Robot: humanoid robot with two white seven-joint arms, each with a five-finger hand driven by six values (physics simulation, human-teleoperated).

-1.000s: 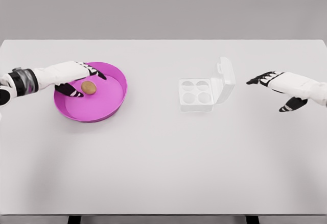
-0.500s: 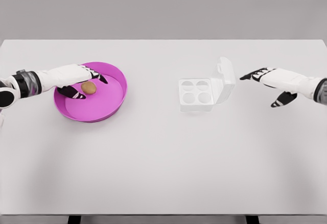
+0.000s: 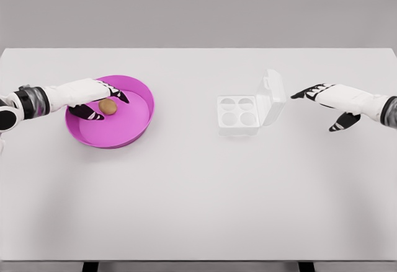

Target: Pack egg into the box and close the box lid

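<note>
The egg (image 3: 108,106) is lying in the pink bowl (image 3: 133,126) at the left of the white table (image 3: 198,191), well apart from the clear box (image 3: 237,116), which is standing near the table's middle with its four cups showing empty and its lid (image 3: 273,95) tilting up on the right side. The egg is judged to be light, rigid, smooth and fragile, and its rounded shell is likely to roll or slip under a one-sided push; the hold is best taken across its middle, with the thumb opposing the fingers and only gentle pressure. The left hand (image 3: 93,98) is reaching into the bowl with fingers part-open, the fingertips (image 3: 121,95) passing just behind the egg and the thumb lying in front of it; whether any finger is touching the shell cannot be told, and no closed grasp is showing. The right hand (image 3: 329,101) is hovering just right of the lid, fingers spread and holding nothing.
</note>
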